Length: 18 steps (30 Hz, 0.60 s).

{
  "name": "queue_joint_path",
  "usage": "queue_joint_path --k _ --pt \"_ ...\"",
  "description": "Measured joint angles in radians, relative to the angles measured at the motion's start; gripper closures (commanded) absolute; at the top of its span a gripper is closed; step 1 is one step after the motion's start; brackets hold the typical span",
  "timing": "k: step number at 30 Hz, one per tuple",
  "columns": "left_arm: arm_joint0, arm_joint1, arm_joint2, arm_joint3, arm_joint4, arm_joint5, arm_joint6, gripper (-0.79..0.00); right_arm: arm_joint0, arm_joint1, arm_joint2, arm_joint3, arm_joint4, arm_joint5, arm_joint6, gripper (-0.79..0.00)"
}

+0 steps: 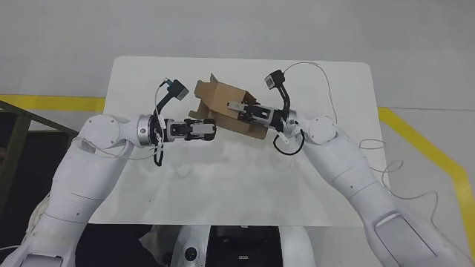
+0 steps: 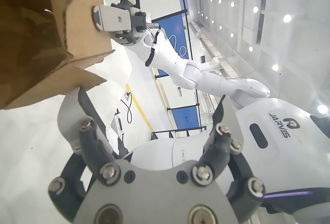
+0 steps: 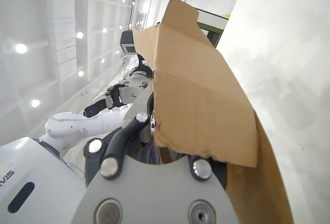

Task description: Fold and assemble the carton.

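Note:
A brown cardboard carton [image 1: 221, 101] is held half-formed above the white table [image 1: 297, 185], its flaps loose and sticking out. My right gripper [image 1: 237, 109] comes in from the right and is shut on one carton wall; the panel [image 3: 196, 96] runs between its fingers [image 3: 140, 116]. In the left wrist view that same right gripper [image 2: 99, 20] pinches the carton's edge [image 2: 85, 16]. My left gripper [image 1: 210, 128] is at the carton's near left corner, open [image 2: 152, 98], with one fingertip [image 2: 82, 93] just under a loose flap [image 2: 87, 78] and nothing between its fingers.
A thin white cable [image 1: 326, 81] loops over the table's back right part. Bare table surface lies in front of the carton and on both sides. A yellow floor stripe [image 1: 415, 130] runs past the table's right edge.

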Motion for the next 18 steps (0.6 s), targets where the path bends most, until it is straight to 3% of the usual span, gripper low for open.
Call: queue_joint_path --k 18 --pt "-0.014 -0.001 0.011 0.02 -0.008 0.003 -0.004 -0.785 -0.029 -0.007 0.011 -0.051 -0.052 0.026 -0.005 0.0"
